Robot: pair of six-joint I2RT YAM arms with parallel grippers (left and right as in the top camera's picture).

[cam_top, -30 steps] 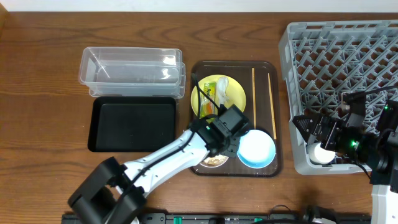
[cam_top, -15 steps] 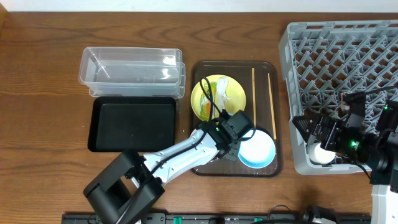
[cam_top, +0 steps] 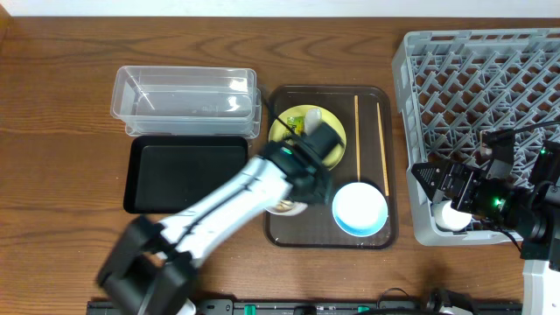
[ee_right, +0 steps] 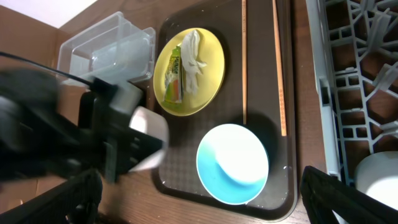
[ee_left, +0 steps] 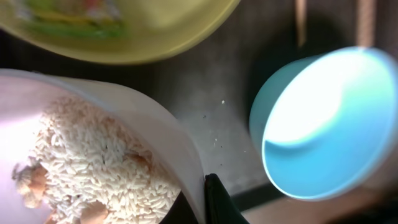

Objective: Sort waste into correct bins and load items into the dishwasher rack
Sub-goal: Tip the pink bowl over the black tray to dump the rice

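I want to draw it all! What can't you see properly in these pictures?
White bowl: overhead, mostly under the blurred left arm.
Snack wrapper writing: right wrist view, too small.
White round object in the dishwasher rack: right wrist view, cut off by the corner; overhead, right arm partly covers it.

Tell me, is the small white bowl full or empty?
Not empty: the white bowl holds rice-like crumbs with a few brownish bits, covering its bottom in the left wrist view.

The left arm (cam_top: 219, 206) had glossy white link shells joined by black joint housings, ending in a black wrist block. The right arm (cam_top: 490, 197), at the dishwasher rack's (cam_top: 490, 87) near corner, was black at the gripper and wrist, with a white link shell, a small green light (cam_top: 499, 201) and thin black cables (cam_top: 525, 129).
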